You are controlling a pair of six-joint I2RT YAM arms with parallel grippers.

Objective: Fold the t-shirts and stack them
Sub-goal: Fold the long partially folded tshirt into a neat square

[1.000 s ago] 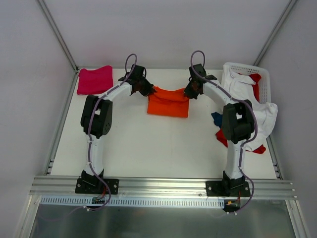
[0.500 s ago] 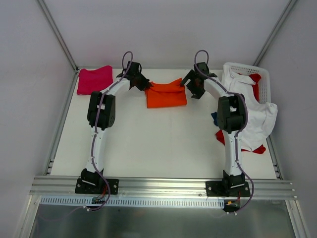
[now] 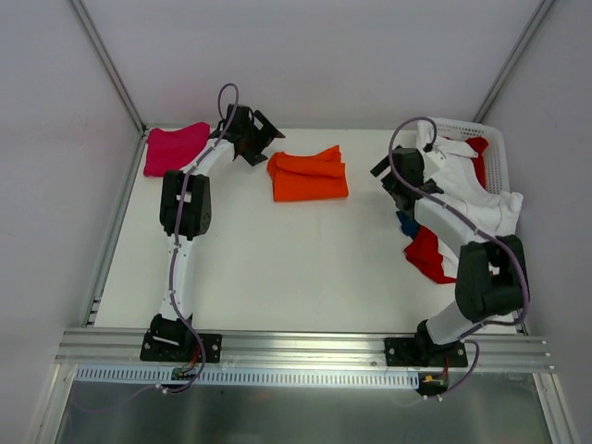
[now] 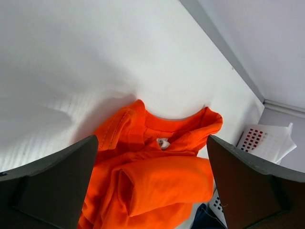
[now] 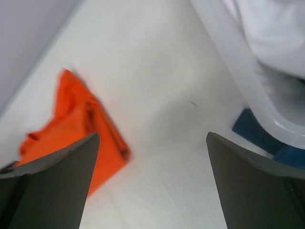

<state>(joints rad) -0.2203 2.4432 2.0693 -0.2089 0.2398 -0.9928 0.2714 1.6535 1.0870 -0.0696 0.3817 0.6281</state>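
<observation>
Overhead, the orange t-shirt [image 3: 308, 176] lies folded into a rough rectangle on the table [image 3: 277, 268], upper centre of the frame, with nothing gripping it. The left arm [image 3: 185, 203] reaches up towards the upper left, and its jaws sit just left of the orange t-shirt, apart from the cloth. From the left wrist camera those jaws are spread wide with nothing between them. The orange t-shirt [image 4: 157, 176] fills the lower middle of that view, collar and label showing and a fold rolled over its near side.

The magenta-pink t-shirt [image 3: 174, 148] rests folded in the upper left corner of the table, well apart from the orange one.

On the right side of the frame, the right arm [image 3: 462, 231] bends up beside the white basket [image 3: 495, 162]. The white t-shirt [image 3: 476, 199] spills over the basket's rim onto the table, the red t-shirt [image 3: 427, 257] shows below it, and a scrap of the dark blue t-shirt [image 3: 404, 222] peeks out at its left edge. The right wrist view is blurred, but the jaws there are also wide apart and empty. Between them lie bare table, the orange t-shirt [image 5: 71, 119] at left and the basket wall [image 5: 238, 62] at upper right.
</observation>
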